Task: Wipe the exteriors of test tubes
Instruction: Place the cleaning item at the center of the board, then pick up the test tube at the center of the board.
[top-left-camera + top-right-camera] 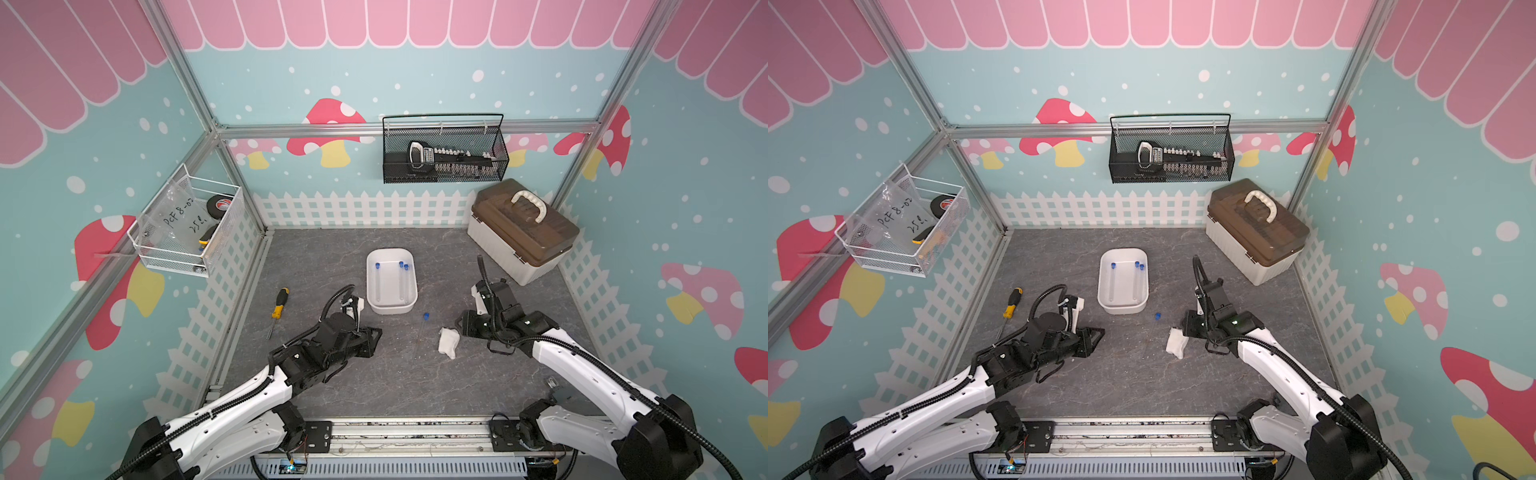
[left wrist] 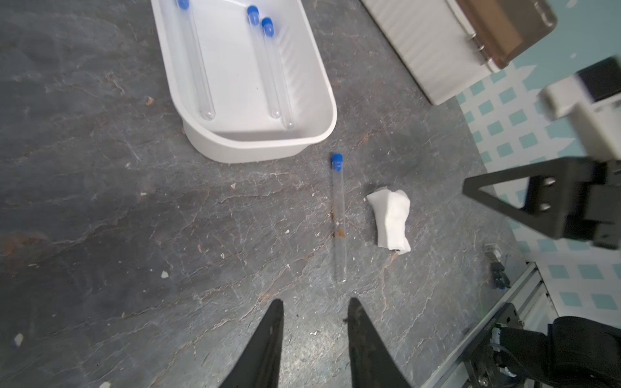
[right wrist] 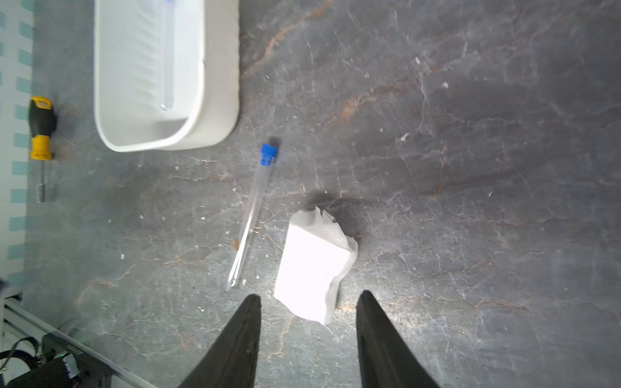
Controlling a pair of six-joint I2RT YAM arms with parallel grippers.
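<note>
Fourth test tube (image 2: 338, 218): flat on the counter (image 2: 134, 218) just outside the white tray's (image 2: 331, 111) near wall, blue cap toward the tray; three other tubes (image 2: 199, 67) lie inside the tray. A folded tissue (image 2: 391, 220) sits just beside it, also outside the tray. My left fingers (image 2: 278, 314) stand slightly parted, my right fingers (image 3: 252, 312) wider, both empty. I judge pickup in hand: next, right closes on tissue, left on tube.
</note>
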